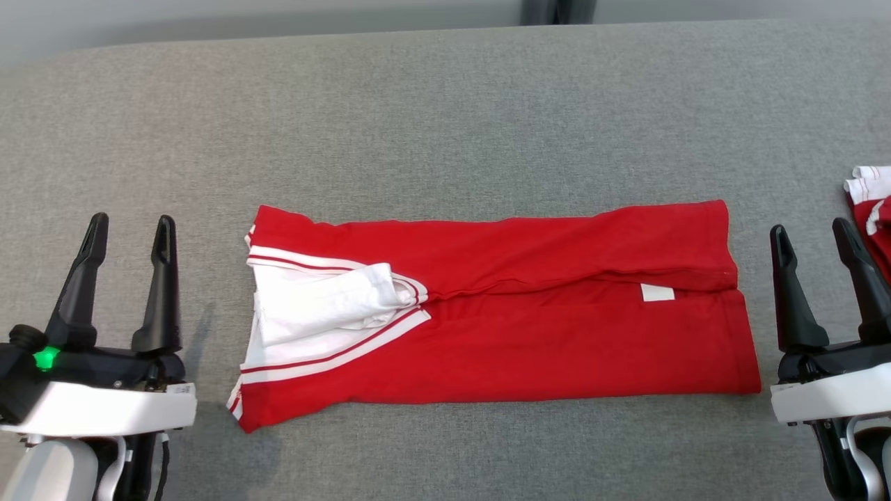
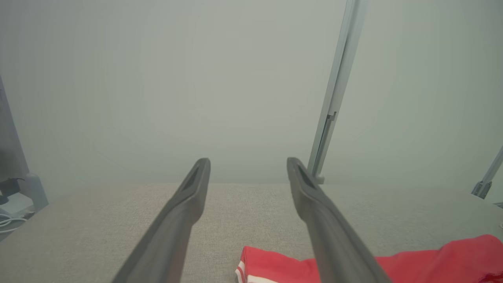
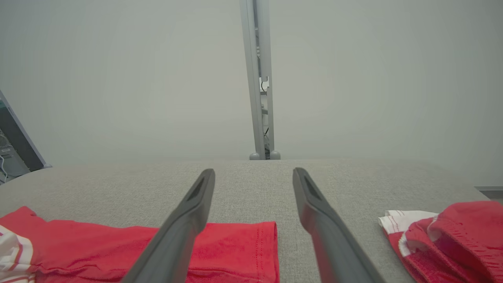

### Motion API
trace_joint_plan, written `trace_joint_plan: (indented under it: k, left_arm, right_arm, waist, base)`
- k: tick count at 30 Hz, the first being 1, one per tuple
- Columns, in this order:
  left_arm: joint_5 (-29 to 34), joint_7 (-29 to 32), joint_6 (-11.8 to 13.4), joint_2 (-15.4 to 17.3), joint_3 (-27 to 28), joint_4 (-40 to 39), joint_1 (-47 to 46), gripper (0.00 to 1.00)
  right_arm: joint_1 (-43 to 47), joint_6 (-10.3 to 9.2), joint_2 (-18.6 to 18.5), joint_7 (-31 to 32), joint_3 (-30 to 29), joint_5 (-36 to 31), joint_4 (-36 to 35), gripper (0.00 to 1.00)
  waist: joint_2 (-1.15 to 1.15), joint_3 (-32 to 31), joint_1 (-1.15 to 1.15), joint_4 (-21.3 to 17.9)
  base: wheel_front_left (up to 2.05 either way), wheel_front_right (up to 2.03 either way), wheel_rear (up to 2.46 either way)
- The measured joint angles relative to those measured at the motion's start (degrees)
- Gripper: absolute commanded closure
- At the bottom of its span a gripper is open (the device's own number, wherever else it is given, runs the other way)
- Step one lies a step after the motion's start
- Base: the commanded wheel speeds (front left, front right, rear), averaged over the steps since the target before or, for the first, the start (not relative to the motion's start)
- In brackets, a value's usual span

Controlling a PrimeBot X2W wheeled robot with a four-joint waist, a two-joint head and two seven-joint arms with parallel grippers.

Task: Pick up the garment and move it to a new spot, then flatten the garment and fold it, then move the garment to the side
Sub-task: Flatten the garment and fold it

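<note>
So the red garment (image 1: 522, 334) was lying flat in the middle of the grey surface (image 1: 445, 104). It was already folded lengthwise into a long band, with the two long edges meeting along a line down its centre. At its left end a white sleeve (image 1: 327, 306) with red-striped trim lay tucked on top, and a small white label (image 1: 658, 293) showed near the right end. Looked like the narrow fold was done and the cross fold wasn't yet.

The left hand (image 1: 132, 229) hung just off the left end and the right hand (image 1: 809, 233) just off the right end, each near the cloth but not touching it. Both had their fingers spread wide with nothing between them. My guess is they were parked one per end on purpose, so each could take its own short edge for the next fold without reaching across.

A second garment (image 1: 873, 202), crumpled red and white, sat at the far right edge of the surface, just beyond the right hand and well apart from the folded one. Probably that was the "side" pile, which would leave the right end less room to work in.

The surface itself was plain grey woven fabric, smooth, with no wrinkles around the band. Behind it the room was just a pale wall (image 3: 118, 78) with a metal post (image 3: 259, 78) standing at the far edge.
</note>
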Motion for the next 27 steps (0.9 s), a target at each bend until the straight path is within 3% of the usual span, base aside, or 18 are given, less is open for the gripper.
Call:
trace_joint_plan:
  k: [6, 11, 19, 27]
  left_arm:
    - [2.0, 0.0, -4.9, -2.6, 3.2, 3.3, 0.0, 0.0]
    - [3.3, 0.0, -7.1, -4.1, 4.6, 5.5, -0.6, 0.0]
    - [4.5, 0.0, -8.7, -5.8, 4.9, 7.1, -2.2, 0.0]
    - [4.8, 0.0, -9.2, -6.0, 4.4, 8.4, -4.5, 0.0]
  right_arm:
    - [0.3, 0.0, 0.1, -0.7, 0.4, 0.1, 2.5, 0.0]
    - [0.1, 0.0, -0.1, -0.9, 0.4, 0.5, 4.4, 0.0]
    - [-0.6, 0.0, -1.6, -0.8, -1.6, 1.9, 10.8, 0.0]
    - [-5.9, 0.0, -1.7, -1.2, 0.8, 4.2, 21.1, 0.0]
  waist:
    - [0.0, -0.6, 0.0, 1.0]
    - [0.0, -0.6, 0.0, 1.3]
    - [0.0, 0.6, 0.0, 2.2]
    - [0.0, 3.2, 0.0, 2.8]
  base:
    - [0.0, 0.0, 0.0]
    - [0.0, 0.0, 0.0]
    - [0.0, 0.0, 0.0]
    - [0.0, 0.0, 0.0]
